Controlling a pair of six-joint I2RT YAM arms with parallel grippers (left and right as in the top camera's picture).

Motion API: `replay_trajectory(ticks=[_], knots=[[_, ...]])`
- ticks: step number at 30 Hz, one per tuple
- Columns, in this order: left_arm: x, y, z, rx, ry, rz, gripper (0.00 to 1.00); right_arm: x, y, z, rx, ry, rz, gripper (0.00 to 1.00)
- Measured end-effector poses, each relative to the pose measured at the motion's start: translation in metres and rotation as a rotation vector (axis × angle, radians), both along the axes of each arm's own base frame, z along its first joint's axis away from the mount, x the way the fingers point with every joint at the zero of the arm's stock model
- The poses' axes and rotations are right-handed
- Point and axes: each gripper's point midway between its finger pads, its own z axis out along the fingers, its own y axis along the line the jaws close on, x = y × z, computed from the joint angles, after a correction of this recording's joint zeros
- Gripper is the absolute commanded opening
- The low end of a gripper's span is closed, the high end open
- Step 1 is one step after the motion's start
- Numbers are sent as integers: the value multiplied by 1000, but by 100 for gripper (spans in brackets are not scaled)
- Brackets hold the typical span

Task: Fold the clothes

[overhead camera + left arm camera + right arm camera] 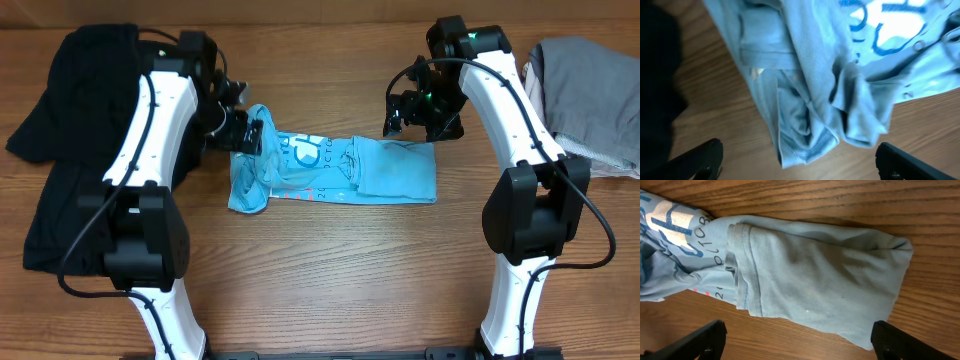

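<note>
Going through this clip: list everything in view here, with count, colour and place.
T-shirt: one, light blue with printed lettering, lying as a long strip at the table's middle.
black garment: one, black, crumpled at the left edge, partly behind the left arm.
grey clothes: one pile, grey, at the right edge.
table: one, brown wood, under everything.
left arm: one, white and black, reaching to the shirt's left end.
right arm: one, white and black, reaching to the shirt's right end.
left tool: one, black, open over the bunched end.
right tool: one, black, open over the smooth end.
</note>
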Motion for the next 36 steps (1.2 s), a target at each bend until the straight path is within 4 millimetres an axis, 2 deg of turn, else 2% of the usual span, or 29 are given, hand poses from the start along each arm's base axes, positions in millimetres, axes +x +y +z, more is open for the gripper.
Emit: replay_trajectory(ticks=[7, 11, 15, 23, 29, 36], knots=[[-10, -13, -46, -86, -22, -147, 100, 0, -1, 0, -8, -1, 0, 97], [-15, -13, -62, -91, -27, -178, 100, 0, -2, 0, -9, 1, 0, 98], [-11, -9, -66, -62, -47, -184, 100, 0, -2, 0, -10, 0, 0, 100], [12, 1, -72, -8, -137, -140, 100, 0, -2, -1, -10, -3, 0, 100], [3, 3, -87, -3, -115, -113, 100, 0, -2, -1, -10, -2, 0, 100], [9, 2, -88, -10, -160, -75, 100, 0, -2, -1, -11, -2, 0, 100]])
